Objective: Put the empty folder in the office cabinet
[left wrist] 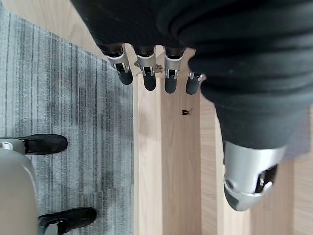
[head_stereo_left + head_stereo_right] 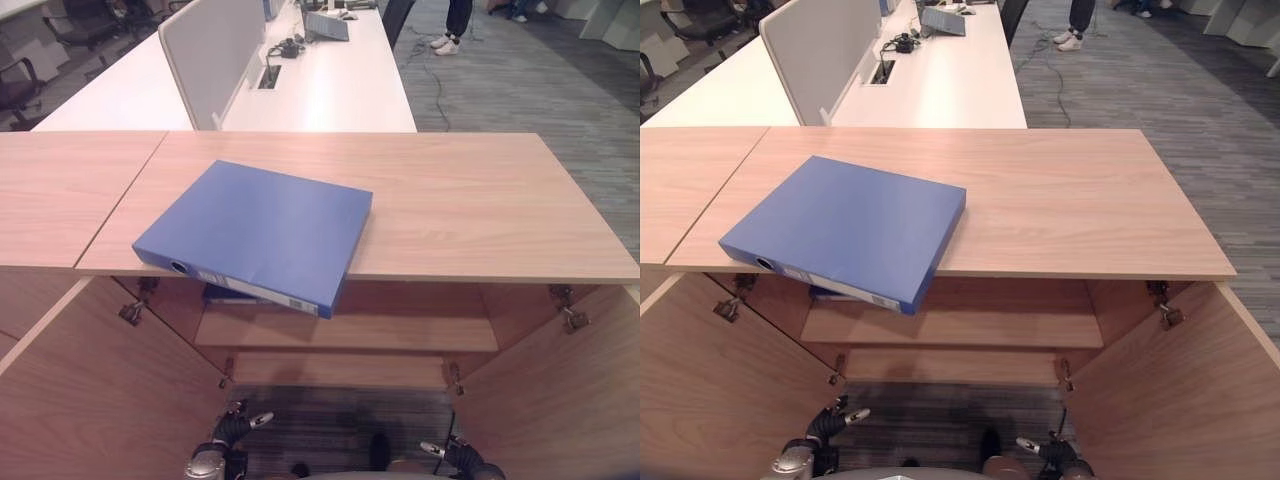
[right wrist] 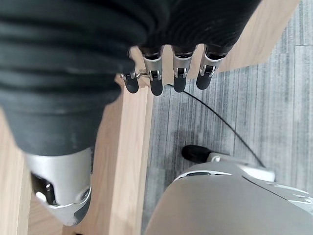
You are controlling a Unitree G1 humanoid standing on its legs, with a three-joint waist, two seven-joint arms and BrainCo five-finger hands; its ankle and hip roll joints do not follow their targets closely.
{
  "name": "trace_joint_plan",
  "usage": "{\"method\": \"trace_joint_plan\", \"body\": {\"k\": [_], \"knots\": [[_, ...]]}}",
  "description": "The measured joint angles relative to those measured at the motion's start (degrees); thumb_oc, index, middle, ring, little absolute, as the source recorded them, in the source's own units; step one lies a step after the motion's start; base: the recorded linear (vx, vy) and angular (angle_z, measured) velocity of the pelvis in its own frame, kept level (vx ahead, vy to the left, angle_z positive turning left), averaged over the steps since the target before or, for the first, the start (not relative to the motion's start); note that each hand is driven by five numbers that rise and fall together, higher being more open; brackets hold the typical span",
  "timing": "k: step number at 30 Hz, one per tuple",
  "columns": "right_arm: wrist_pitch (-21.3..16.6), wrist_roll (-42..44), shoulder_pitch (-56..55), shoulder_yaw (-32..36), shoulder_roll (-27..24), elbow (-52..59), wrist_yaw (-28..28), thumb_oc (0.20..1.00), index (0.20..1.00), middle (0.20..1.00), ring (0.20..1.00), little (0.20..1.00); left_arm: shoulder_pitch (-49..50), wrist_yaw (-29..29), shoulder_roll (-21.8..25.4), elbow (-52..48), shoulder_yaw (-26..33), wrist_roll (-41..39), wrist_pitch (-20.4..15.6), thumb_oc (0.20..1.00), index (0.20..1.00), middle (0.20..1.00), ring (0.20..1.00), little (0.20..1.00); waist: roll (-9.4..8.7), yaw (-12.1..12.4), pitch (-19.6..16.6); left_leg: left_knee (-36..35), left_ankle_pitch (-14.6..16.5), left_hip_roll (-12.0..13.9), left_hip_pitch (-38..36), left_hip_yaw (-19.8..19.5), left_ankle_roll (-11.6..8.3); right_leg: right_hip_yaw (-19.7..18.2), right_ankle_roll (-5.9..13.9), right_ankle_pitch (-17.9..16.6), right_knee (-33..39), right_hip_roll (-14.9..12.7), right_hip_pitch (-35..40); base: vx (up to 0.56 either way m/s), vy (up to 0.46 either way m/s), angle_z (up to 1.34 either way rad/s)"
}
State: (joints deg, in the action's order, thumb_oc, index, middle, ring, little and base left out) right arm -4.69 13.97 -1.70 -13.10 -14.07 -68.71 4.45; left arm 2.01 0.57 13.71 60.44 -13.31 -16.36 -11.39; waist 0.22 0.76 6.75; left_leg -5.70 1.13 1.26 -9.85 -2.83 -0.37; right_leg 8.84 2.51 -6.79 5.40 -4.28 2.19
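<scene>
The flat blue folder [image 2: 255, 230] has a smooth, matt plastic-looking cover. The light wood-grain cabinet top [image 2: 460, 200] under it looks like smooth, matt laminate, as do the open wood-grain cabinet doors [image 2: 560, 400]. The grey striped carpet floor [image 1: 58, 98] is rough textile.

Bright, even overhead light; soft shadows.

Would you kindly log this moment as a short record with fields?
folder: blue folder lies flat on the cabinet top, its spine corner overhanging the front edge
cabinet: both doors open, shelf inside
left hand: left hand low by the open door, fingers relaxed, empty
right hand: right hand low, relaxed, empty
</scene>
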Motion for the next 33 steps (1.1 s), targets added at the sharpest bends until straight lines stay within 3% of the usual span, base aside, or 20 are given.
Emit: {"method": "trace_joint_plan", "body": {"k": [18, 22, 26, 27, 28, 30, 32, 33], "knots": [[-0.25, 0.02, -0.22, -0.27, -0.58, 1.10, 0.02, 1.000, 1.000, 1.000, 1.000, 1.000, 0.12, 1.07, 0.01, -4.10, -0.17, 0.05, -0.22, 1.000, 1.000, 1.000, 1.000, 1.000, 0.87, 1.58, -0.04, 0.01, -0.48, 0.63, 0.56, -5.51, -0.82, 4.65, -0.68, 0.80, 0.00, 0.12, 1.94, -0.02, -0.080, 0.15], [-0.82, 0.01, 0.93, -0.54, -0.76, 1.21, 0.03, 1.000, 1.000, 1.000, 1.000, 1.000, -0.82, 1.18, -0.05, -3.67, -0.24, -0.05, -0.26, 1.000, 1.000, 1.000, 1.000, 1.000, 1.44, 1.50, 2.09, 4.57, -0.43, 0.03, 2.89, -5.54, -2.66, 4.75, -0.20, 1.24, -0.01, -0.09, 1.81, -0.14, -0.033, 0.08], [-1.03, 0.00, 2.61, -0.54, -2.30, 1.24, 0.09, 1.000, 1.000, 1.000, 1.000, 1.000, -2.70, 1.12, -0.18, -4.27, -0.63, -0.10, -0.28, 1.000, 1.000, 1.000, 1.000, 1.000, 1.21, 1.22, 4.66, 8.83, -0.12, -0.54, 6.40, -3.62, -3.65, 5.46, -1.12, 0.83, -0.35, -0.86, 0.98, -0.15, 0.055, 0.14], [-1.05, 0.00, 2.66, -0.55, -2.71, 1.35, 0.07, 1.000, 1.000, 1.000, 1.000, 1.000, -2.73, 1.11, -0.21, -4.33, -0.63, -0.11, -0.28, 1.000, 1.000, 1.000, 1.000, 1.000, 0.47, 0.97, 4.90, 9.55, 0.87, -0.49, 6.32, -2.55, -4.08, 6.11, -2.16, 0.05, -0.07, -1.34, 0.65, -0.08, 0.076, 0.14], [-1.14, 0.00, 2.96, -0.54, -3.10, 1.40, 0.09, 1.000, 1.000, 1.000, 1.000, 1.000, -3.27, 1.08, -0.25, -4.33, -0.63, -0.11, -0.30, 1.000, 1.000, 1.000, 1.000, 1.000, 0.31, 0.41, 5.36, 13.82, 2.71, -0.06, 7.65, -0.11, -2.89, 6.82, -2.33, 0.35, -0.73, -2.07, 0.37, -0.04, 0.147, 0.15], [-1.18, 0.01, 2.52, -0.17, -3.82, 1.93, 0.10, 1.000, 1.000, 1.000, 1.000, 1.000, -3.78, 1.04, -0.29, -4.38, -0.70, -0.12, -0.31, 1.000, 1.000, 1.000, 1.000, 1.000, -0.92, -1.11, 5.88, 21.74, 5.80, 1.30, 8.13, 2.82, -2.85, 7.05, -1.44, 1.63, -3.93, -4.43, -0.81, -0.02, 0.171, 0.14], [-1.15, 0.02, 2.34, -0.35, -4.36, 2.30, 0.02, 1.000, 1.000, 1.000, 1.000, 1.000, -3.48, 0.98, -0.69, -4.44, -0.71, -0.10, -0.36, 1.000, 1.000, 1.000, 1.000, 1.000, 0.19, -2.14, 5.04, 18.53, 7.26, 3.23, 6.13, 3.79, -2.26, 6.14, -0.49, 2.30, -6.24, -4.48, -2.38, -0.06, 0.134, -0.07], [-0.85, 0.03, 2.30, -0.08, -3.80, 2.09, 0.05, 1.000, 1.000, 1.000, 1.000, 1.000, -3.83, 1.00, -0.18, -4.47, -0.59, -0.10, -0.30, 1.000, 1.000, 1.000, 1.000, 1.000, -0.02, -2.46, 4.77, 12.93, 7.48, 2.21, 4.00, 4.02, -2.40, 4.63, 0.72, 1.79, -7.57, -5.41, -3.85, -0.06, 0.142, -0.27]]}}
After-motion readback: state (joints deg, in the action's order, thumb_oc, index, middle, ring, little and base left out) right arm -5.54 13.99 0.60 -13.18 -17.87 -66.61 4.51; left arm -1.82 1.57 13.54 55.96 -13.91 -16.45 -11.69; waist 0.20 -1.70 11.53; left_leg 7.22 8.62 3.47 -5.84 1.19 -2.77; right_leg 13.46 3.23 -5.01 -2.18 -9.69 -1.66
